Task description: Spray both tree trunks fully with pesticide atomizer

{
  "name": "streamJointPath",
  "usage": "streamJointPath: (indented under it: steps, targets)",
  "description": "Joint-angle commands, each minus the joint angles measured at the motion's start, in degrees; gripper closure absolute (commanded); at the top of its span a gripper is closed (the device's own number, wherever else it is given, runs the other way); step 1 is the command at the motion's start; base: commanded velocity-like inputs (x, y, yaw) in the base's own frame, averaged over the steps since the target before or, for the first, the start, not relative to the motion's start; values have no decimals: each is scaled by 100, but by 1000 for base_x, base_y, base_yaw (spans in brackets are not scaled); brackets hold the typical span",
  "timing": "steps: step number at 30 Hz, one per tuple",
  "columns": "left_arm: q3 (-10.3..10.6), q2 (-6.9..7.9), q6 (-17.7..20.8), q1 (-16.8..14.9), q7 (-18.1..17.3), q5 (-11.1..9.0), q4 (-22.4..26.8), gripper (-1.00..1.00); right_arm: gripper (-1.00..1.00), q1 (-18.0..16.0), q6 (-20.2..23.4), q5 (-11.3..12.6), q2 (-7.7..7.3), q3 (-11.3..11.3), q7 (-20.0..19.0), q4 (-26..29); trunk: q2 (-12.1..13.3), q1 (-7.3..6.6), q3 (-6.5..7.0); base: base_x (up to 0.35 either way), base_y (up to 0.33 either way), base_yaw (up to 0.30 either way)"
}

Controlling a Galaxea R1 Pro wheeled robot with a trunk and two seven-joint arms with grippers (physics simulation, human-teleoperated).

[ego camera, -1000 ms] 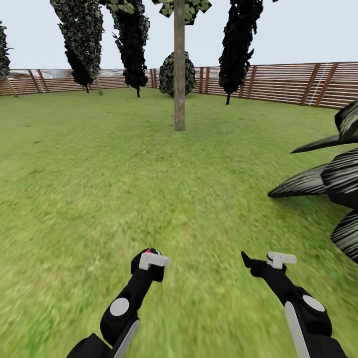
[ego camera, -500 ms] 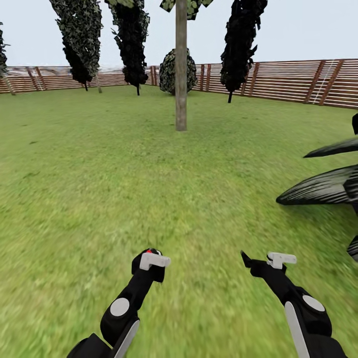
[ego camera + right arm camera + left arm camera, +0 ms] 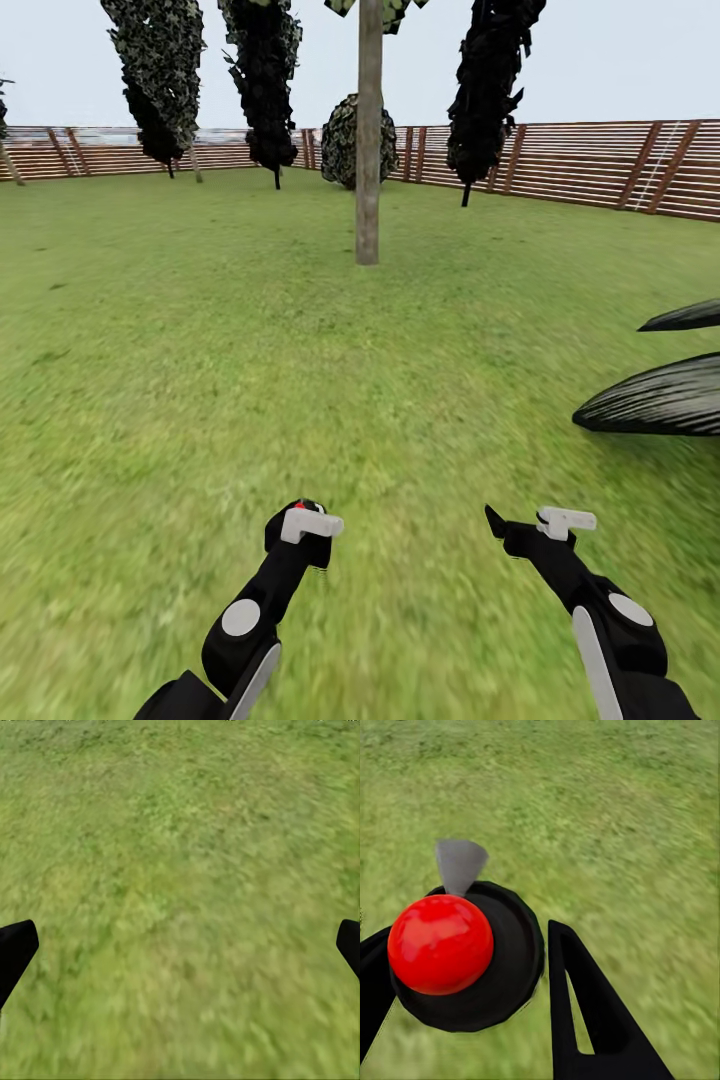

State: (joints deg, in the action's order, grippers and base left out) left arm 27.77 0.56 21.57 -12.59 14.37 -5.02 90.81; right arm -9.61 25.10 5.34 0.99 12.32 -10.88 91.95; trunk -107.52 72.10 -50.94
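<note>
Left tool (image 3: 306,522) clamped on the pesticide atomizer (image 3: 465,952), right tool (image 3: 540,522) spread wide and empty over the grass, and the tree trunk (image 3: 368,150) stands upright straight ahead, well off, slightly nearer the left arm's line.

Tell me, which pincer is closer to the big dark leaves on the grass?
Right. The right pincer is nearer the dark leaves, which lie ahead to its right; the left pincer is farther across the grass.
</note>
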Motion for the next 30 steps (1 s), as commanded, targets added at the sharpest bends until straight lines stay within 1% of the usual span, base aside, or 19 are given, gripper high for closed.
streamJointPath:
  steps: [1, 19, 30]
  targets:
    - [17, 6, 23, -6, 66, -42, 7, 100, -100, -3, 39, 55, 6, 16, -20, 7, -2, 3, -5, 332, 89, 0]
    - [17, 6, 19, -6, 66, -38, 7, 100, -100, -4, 39, 55, 6, 16, -20, 7, -2, 3, -5, 332, 89, 0]
    - [83, 5, 22, -6, 66, -34, 7, 100, -100, -1, 39, 55, 6, 16, -20, 7, -2, 3, -5, 332, 89, 0]
